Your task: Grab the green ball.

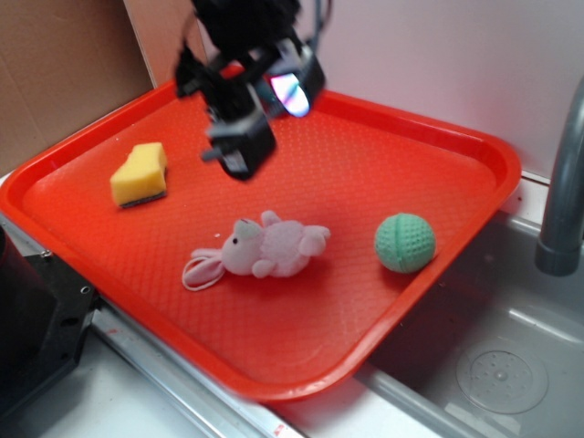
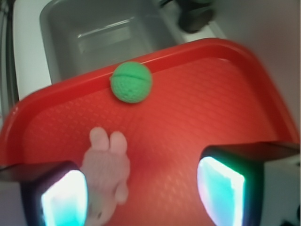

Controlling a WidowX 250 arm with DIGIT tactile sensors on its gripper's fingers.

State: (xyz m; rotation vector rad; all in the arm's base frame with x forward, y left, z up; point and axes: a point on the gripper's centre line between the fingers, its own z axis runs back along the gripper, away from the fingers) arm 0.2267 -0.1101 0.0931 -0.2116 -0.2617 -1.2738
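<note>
Wrist view, nearest first: two fingertips (image 2: 63,197) of the gripper (image 2: 141,195) glow pale at the bottom corners, set wide apart with mostly bare tray between them. One pink plush (image 2: 106,172) lies just beside the left-hand tip, its feet pointing away. Farther on sits one ball (image 2: 131,82), close against the tray's (image 2: 235,94) far rim, well apart from the gripper. Beyond the rim lies one grey sink (image 2: 103,33), with a dark fitting at its far edge.

From the exterior view the count holds: one ball (image 1: 404,242) near the right rim of the tray (image 1: 274,365), one plush (image 1: 265,248) mid-tray with a looped cord at its head, and one yellow sponge (image 1: 140,173) toward the left. The gripper (image 1: 245,141) hangs above the back of the tray, clear of all three. The plush lies between the gripper and the near rim, the ball off to its right. A grey faucet (image 1: 561,182) stands at the right edge over the sink (image 1: 493,356); a black block (image 1: 32,319) sits at the left.
</note>
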